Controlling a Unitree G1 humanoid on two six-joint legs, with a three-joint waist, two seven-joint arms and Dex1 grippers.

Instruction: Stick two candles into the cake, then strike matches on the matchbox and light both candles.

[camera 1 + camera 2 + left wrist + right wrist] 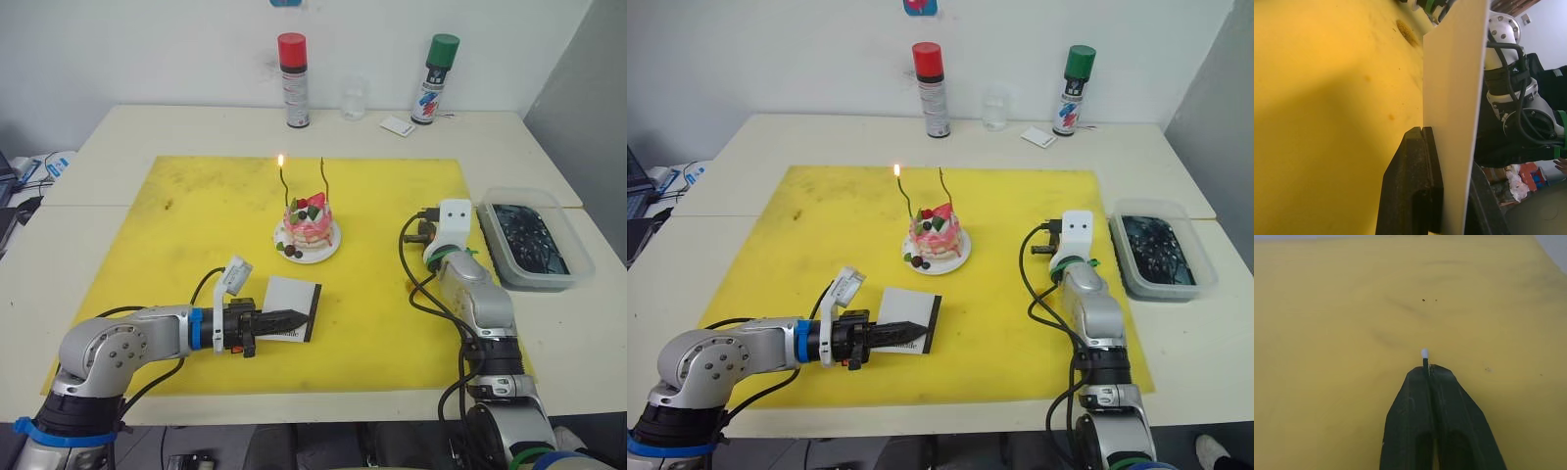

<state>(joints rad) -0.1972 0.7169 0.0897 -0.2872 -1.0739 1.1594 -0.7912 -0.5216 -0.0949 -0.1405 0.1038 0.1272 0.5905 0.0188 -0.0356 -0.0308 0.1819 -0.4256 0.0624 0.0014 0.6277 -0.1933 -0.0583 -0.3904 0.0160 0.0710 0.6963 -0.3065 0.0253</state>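
Left end effector (pixel 294 318) clamped matchbox (pixel 291 306) on yellow mat (pixel 196 215). Right end effector (pixel 1430 368) pinched match (pixel 1424 355), pale tip out. Cake (pixel 308 225) mid-mat held two candles (pixel 283 181); left one was lit.

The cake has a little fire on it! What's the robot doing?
The robot is lighting candles on the cake. One candle burns already; the other candle isn't lit yet. The left gripper holds the matchbox on the yellow mat, and the right gripper pinches a match.
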